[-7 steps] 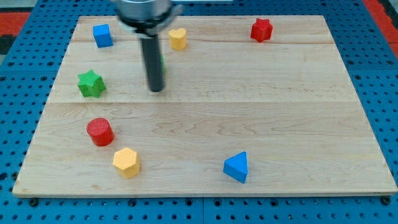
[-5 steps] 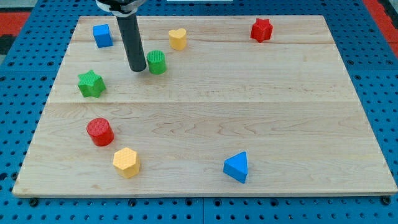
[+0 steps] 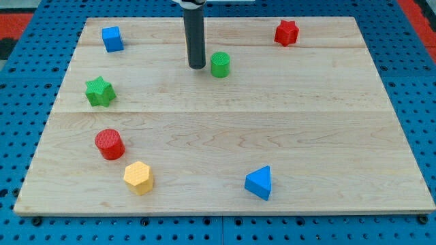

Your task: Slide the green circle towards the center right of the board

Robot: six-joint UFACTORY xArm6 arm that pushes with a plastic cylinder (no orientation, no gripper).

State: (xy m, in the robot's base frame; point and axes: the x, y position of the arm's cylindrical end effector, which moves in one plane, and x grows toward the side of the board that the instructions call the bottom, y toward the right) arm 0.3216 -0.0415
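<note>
No text, label, brand, number or sign can be read anywhere here. The pale wooden board [image 3: 286, 136] shows only bare grain, the blue perforated surface [image 3: 27, 88] around it carries only rows of holes, and the coloured blocks' faces are plain and unmarked.

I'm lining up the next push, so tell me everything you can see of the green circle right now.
The green circle is a short, upright cylinder with a ribbed side and a flat top, matte like printed plastic. It stands on the wooden board in the upper middle, left of where it should end up. My tip sits just to its left, close beside it; whether they touch is unclear. No other block touches it.
</note>
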